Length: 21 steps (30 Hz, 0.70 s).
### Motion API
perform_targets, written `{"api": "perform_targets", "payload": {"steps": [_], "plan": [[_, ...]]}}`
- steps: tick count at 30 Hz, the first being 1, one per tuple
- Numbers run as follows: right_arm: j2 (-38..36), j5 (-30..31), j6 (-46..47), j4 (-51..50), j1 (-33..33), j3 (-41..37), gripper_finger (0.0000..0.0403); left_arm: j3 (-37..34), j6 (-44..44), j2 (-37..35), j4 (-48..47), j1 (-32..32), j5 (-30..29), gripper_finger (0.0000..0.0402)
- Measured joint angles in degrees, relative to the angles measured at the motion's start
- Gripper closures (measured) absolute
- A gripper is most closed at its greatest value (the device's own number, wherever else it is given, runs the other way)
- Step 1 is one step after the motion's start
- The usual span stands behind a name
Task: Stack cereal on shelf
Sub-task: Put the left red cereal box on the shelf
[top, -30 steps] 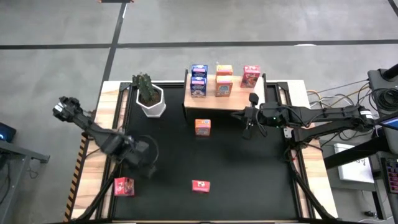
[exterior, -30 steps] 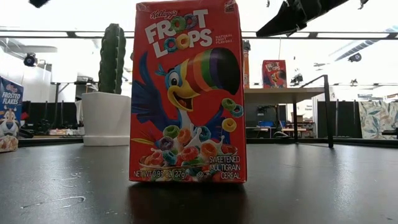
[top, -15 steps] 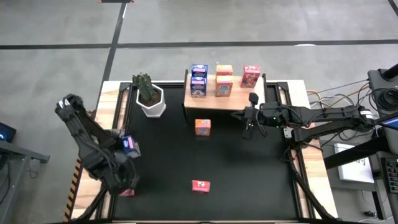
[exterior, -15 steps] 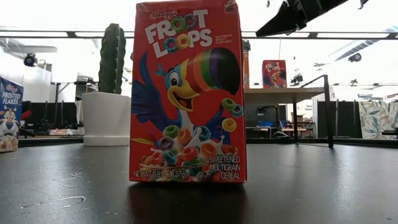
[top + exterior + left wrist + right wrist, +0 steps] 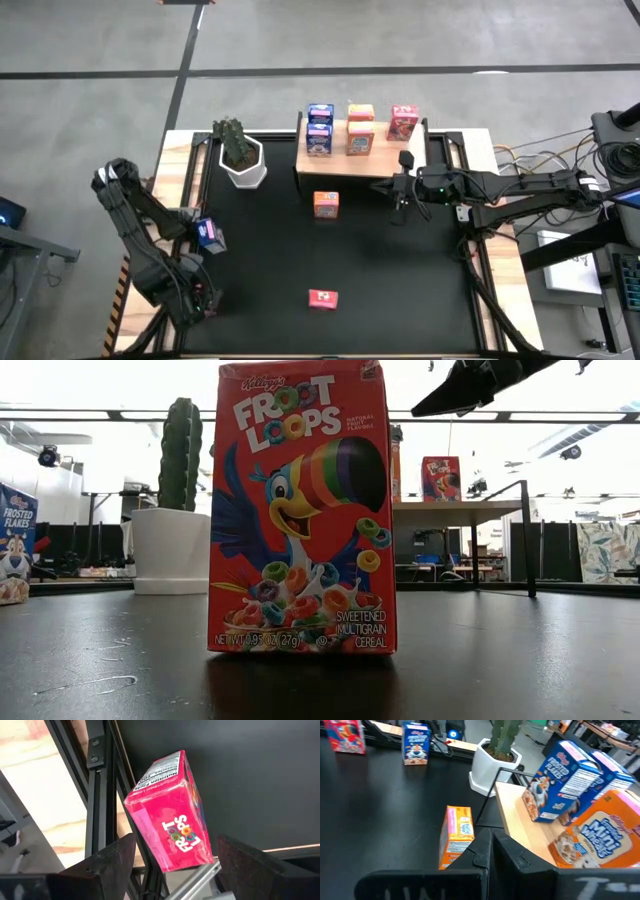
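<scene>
My left gripper (image 5: 195, 298) is at the mat's near left corner, open. Its fingers stand on either side of a red Froot Loops box (image 5: 167, 812) that lies at the mat's edge. I cannot tell whether they touch it. My right gripper (image 5: 400, 203) is shut and empty, just in front of the wooden shelf (image 5: 395, 160), at its right end. Blue (image 5: 320, 128), orange (image 5: 360, 130) and red (image 5: 403, 122) boxes stand on the shelf. On the mat are an orange box (image 5: 326, 204), a red box (image 5: 322, 298) and a blue box (image 5: 208, 233).
A white pot with a cactus (image 5: 240, 155) stands on the mat left of the shelf. The table's black frame rail (image 5: 100, 795) runs close beside the left gripper. The red box (image 5: 300, 510) stands upright right in front of the low camera. The mat's right half (image 5: 420, 270) is bare.
My left gripper has moved toward the table's near left corner and come over the red box there, which the arm now mostly covers in the high view. The blue box on the mat's left, hidden under the arm before, now shows.
</scene>
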Motion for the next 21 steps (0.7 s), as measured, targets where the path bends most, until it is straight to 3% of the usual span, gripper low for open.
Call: {"api": "perform_targets", "payload": {"steps": [15,21], "plan": [[0.02,-0.42,2.01,-0.68,0.0,-0.38,0.0394,0.0,1.19,6.33,-0.77,-0.81,0.0,0.0145],[0.02,-0.46,2.8,-0.7,0.0,-0.67,0.0394,0.0,1.89,7.31,0.18,-0.81,0.04,0.0182]]}}
